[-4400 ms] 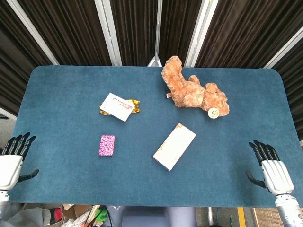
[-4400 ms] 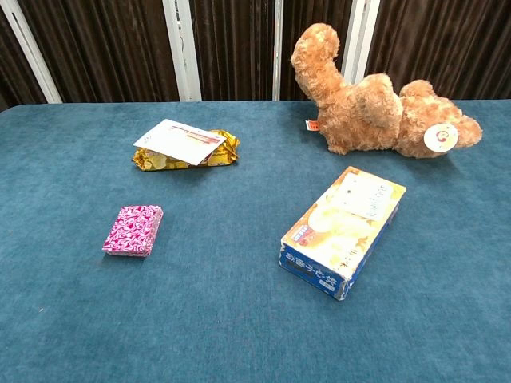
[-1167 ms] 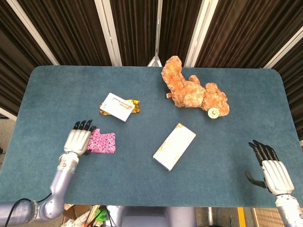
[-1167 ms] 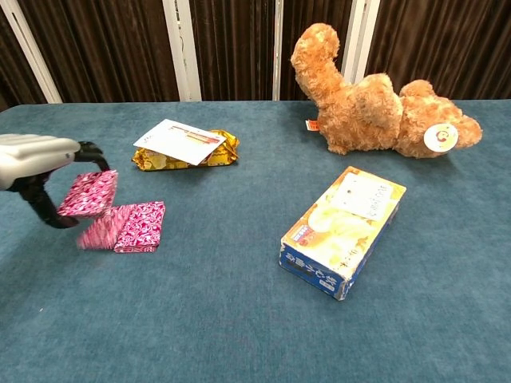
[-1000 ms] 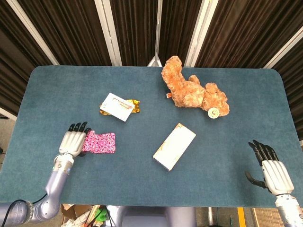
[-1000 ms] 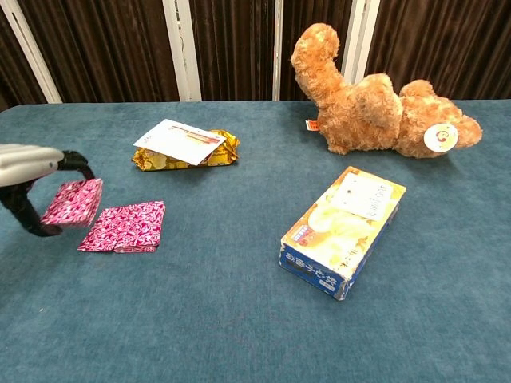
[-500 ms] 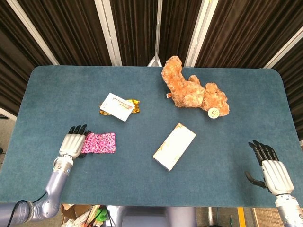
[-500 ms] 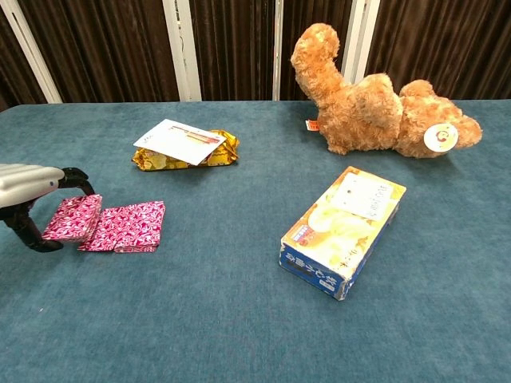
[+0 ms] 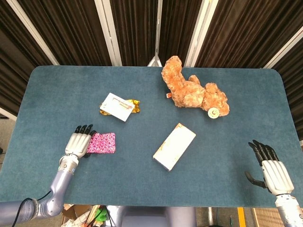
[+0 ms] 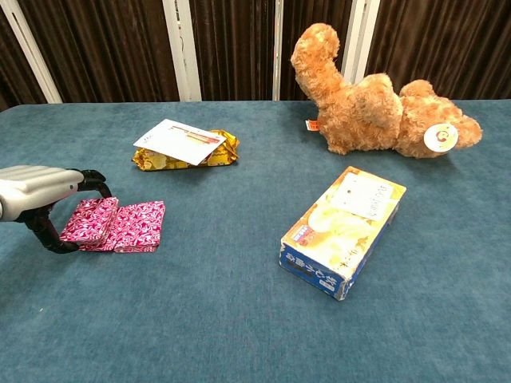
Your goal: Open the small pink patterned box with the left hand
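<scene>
The small pink patterned box lies open on the blue table, front left. In the chest view its base lies flat and its lid is folded out to the left, tilted up a little. My left hand holds that lid, fingers curled over its top edge and thumb under it. In the head view the left hand sits against the box's left end. My right hand rests at the table's front right edge, fingers spread, holding nothing.
A brown teddy bear lies at the back right. A long yellow and blue carton lies in the middle, right of the pink box. A white card rests on a gold packet behind the pink box.
The box was closed and my left hand lay at the table edge; the lid has since swung out left. In the last half second the hand moved slightly right with the lid.
</scene>
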Motion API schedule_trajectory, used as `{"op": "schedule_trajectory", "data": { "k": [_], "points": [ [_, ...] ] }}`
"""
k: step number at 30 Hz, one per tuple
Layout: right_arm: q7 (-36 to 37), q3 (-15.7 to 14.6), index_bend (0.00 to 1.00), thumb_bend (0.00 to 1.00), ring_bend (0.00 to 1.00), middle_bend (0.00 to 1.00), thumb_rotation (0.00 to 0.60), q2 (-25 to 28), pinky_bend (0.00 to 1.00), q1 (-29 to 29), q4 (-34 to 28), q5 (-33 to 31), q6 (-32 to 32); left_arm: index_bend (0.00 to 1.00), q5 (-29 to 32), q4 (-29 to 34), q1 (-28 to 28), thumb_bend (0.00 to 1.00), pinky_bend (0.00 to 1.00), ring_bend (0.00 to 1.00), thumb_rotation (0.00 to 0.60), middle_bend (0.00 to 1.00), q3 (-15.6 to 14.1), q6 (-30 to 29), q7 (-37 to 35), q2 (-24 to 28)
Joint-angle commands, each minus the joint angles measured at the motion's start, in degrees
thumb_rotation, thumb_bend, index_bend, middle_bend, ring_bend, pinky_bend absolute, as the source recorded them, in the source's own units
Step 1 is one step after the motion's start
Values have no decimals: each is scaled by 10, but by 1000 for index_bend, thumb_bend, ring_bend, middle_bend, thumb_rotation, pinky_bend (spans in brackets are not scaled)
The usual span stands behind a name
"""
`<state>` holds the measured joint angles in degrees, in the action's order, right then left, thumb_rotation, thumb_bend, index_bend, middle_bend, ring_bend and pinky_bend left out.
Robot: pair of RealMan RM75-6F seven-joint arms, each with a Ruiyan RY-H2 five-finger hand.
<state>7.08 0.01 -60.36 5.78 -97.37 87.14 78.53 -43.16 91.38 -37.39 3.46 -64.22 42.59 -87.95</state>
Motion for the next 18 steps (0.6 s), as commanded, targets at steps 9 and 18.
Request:
{"op": "schedule_trajectory", "data": {
  "k": [9,18],
  "points": [
    [-1,0,0,362,0,0,600,0,49,0,-1,0,0,115,22,9,-5,281,0,0,600,0,-1,3,18,7],
    [-1,0,0,362,0,0,600,0,49,0,-1,-1,0,105,38,25,-12,267,0,0,600,0,3,0,28,14]
  ]
}}
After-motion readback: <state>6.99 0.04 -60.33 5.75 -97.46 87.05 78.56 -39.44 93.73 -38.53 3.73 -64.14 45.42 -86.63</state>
